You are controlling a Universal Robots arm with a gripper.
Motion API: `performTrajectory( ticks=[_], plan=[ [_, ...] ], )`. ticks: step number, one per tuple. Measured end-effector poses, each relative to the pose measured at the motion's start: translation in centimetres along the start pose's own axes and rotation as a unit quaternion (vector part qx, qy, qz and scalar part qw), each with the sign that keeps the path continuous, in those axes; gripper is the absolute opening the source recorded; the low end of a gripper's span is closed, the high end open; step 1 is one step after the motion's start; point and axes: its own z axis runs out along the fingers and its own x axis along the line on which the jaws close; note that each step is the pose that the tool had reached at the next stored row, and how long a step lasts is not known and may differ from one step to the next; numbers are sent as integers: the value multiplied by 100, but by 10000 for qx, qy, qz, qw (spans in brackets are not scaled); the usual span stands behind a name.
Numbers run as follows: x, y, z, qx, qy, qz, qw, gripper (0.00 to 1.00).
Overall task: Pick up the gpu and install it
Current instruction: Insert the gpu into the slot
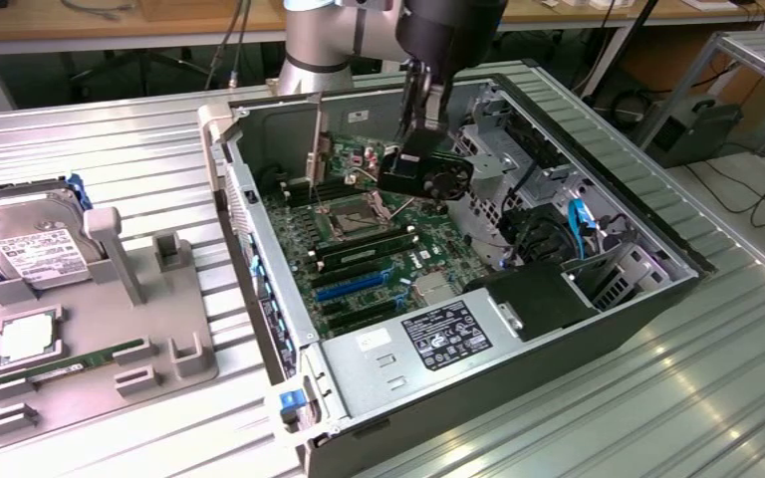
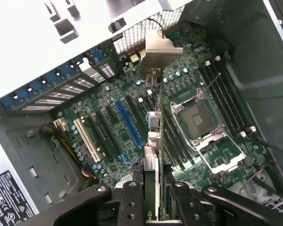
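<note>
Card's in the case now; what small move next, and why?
Probably a slight sideways shift toward the blue slot before lowering: the hand grips the gpu edge-on above the motherboard, seemingly nearer the CPU socket than that slot.

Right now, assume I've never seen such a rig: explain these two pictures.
The machine is a robot arm reaching into an open computer case on a ribbed metal table. One picture comes from a camera off the arm; the other from a camera on its wrist, looking past the fingers at the motherboard. The fingers are shut on the gpu, seen edge-on above the slots. On the exterior view's left, a grey holder carries a hard drive and a RAM stick.
</note>
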Motion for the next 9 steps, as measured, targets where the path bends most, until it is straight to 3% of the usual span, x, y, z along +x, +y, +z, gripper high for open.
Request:
performTrajectory(
  ticks=[5,9],
  plan=[
    [0,-1,17,5,15,-463,9989,26],
    [0,-1,35,6,29,-833,9965,26]
  ],
)
